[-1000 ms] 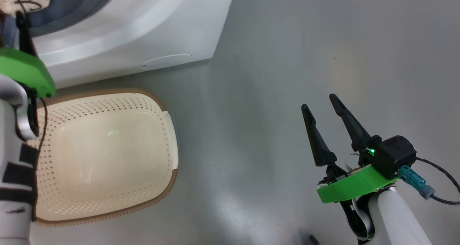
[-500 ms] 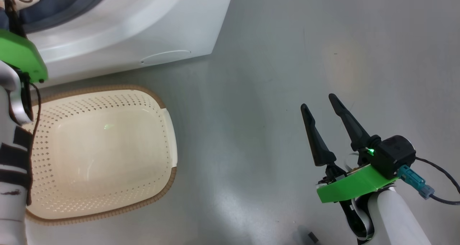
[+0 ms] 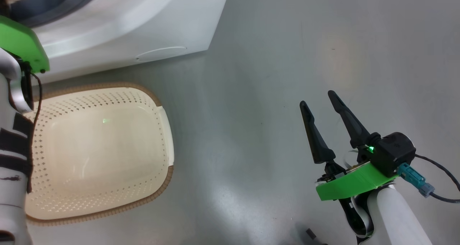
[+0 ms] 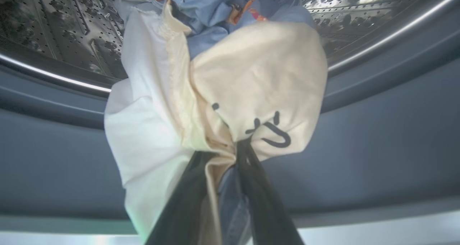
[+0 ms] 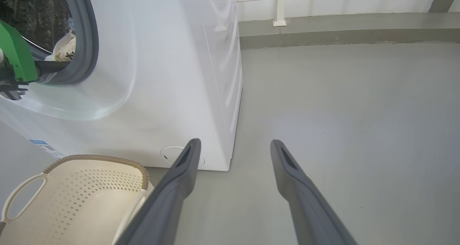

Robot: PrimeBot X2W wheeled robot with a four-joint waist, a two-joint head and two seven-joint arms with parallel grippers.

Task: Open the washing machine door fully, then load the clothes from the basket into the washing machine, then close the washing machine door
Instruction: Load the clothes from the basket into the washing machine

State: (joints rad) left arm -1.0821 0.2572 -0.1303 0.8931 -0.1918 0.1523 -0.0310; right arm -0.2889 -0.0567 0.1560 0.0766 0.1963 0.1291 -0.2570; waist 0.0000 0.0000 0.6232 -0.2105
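The left end effector (image 4: 224, 149) has its two dark fingers drawn together on a pinch of cream fabric, gripping the clothes (image 4: 258, 76). The bundle hangs at the mouth of the washing machine (image 3: 136, 25), in front of the grey gasket (image 4: 359, 137), with its upper part reaching into the steel drum (image 4: 64, 25).

A second ago, in the head view, the left arm's green mount sat lower. A wide patch of cream cloth with dark marks showed in the top left corner. Now the mount is higher, closer to the machine's opening, and only a sliver of that cloth is left at the top edge. The whole picture has also slid slightly up and left, which is the camera moving.

The right end effector (image 3: 316, 97) is open, its fingers spread wide over the bare grey floor (image 3: 287, 50), well apart from everything. Its pose is much as it was.

The clothes are a soft, crumpled bunch. A white piece falls over the left finger. Beside it is a cream piece bearing curved black marks, and light blue fabric with orange touches sits on top. The basket (image 3: 107, 94) stands empty on the floor just in front of the machine, as it did before.
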